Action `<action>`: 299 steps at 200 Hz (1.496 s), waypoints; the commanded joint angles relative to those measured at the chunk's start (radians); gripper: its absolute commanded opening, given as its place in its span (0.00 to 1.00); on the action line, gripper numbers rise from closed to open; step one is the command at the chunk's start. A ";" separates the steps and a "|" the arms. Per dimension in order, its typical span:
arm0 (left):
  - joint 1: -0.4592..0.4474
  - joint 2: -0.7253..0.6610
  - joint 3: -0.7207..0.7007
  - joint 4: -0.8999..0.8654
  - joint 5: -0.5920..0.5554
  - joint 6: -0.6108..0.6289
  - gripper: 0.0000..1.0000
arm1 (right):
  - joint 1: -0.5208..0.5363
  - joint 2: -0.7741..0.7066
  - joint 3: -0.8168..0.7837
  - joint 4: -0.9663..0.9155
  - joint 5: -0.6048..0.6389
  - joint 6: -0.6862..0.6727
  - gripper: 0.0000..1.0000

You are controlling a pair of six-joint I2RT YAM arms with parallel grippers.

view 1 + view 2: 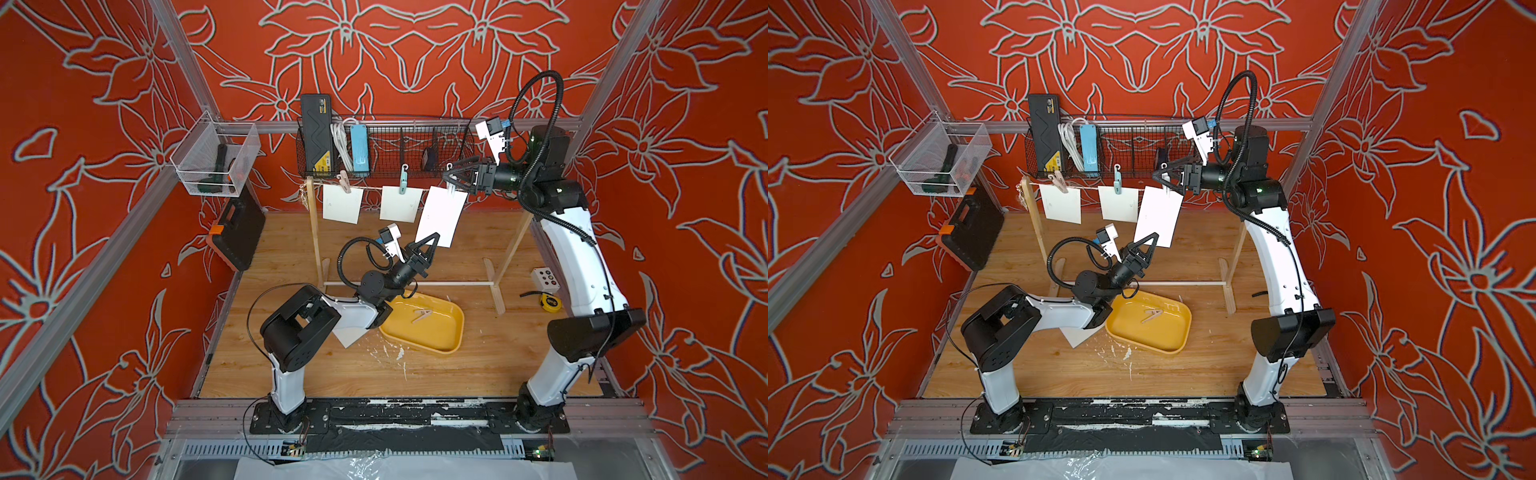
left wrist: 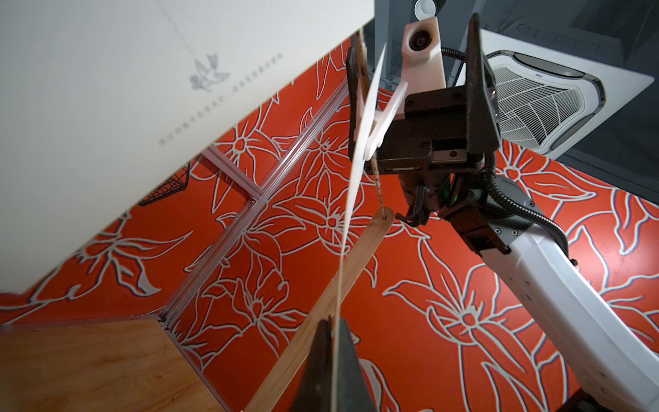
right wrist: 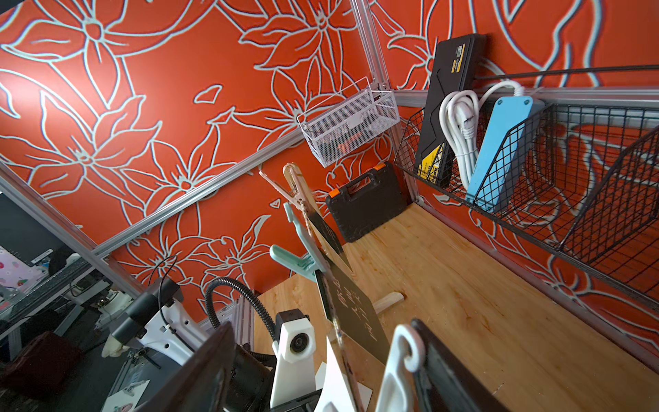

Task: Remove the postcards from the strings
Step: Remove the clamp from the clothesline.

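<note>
**Left gripper (image 1: 434, 237) grips a pegged postcard (image 1: 442, 216)**

It is clamped shut on the lower corner of the rightmost card, which hangs tilted from the string (image 1: 365, 190). Right gripper (image 1: 454, 180) has its jaws apart around the white clothespin (image 1: 450, 188). Pulling before that pin is squeezed open could tear the card or topple the posts (image 1: 515, 245).

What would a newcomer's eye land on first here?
Three white postcards hang from the string; the rightmost postcard tilts, its lower corner pinched by the left gripper, while the right gripper's open fingers flank its white clothespin. A yellow tray sits on the table in front.
</note>
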 commanded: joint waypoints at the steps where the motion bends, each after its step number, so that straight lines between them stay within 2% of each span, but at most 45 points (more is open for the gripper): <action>1: 0.004 0.015 0.023 0.194 0.014 -0.015 0.00 | -0.006 -0.031 -0.012 0.011 -0.036 -0.030 0.72; 43: 0.006 0.017 0.026 0.196 0.022 -0.027 0.00 | -0.006 -0.028 -0.017 0.009 -0.036 -0.047 0.63; 70: 0.006 0.016 0.026 0.196 0.027 -0.034 0.00 | -0.005 -0.025 -0.013 0.031 -0.034 -0.030 0.54; 154: 0.007 0.017 0.029 0.203 0.034 -0.048 0.00 | 0.000 -0.027 -0.033 0.020 -0.034 -0.064 0.57; 242: 0.010 0.014 0.023 0.210 0.035 -0.054 0.00 | 0.001 -0.014 -0.020 0.039 -0.023 -0.037 0.31; 299: 0.011 0.024 0.020 0.213 0.040 -0.059 0.00 | 0.006 -0.019 -0.019 0.064 0.011 -0.025 0.27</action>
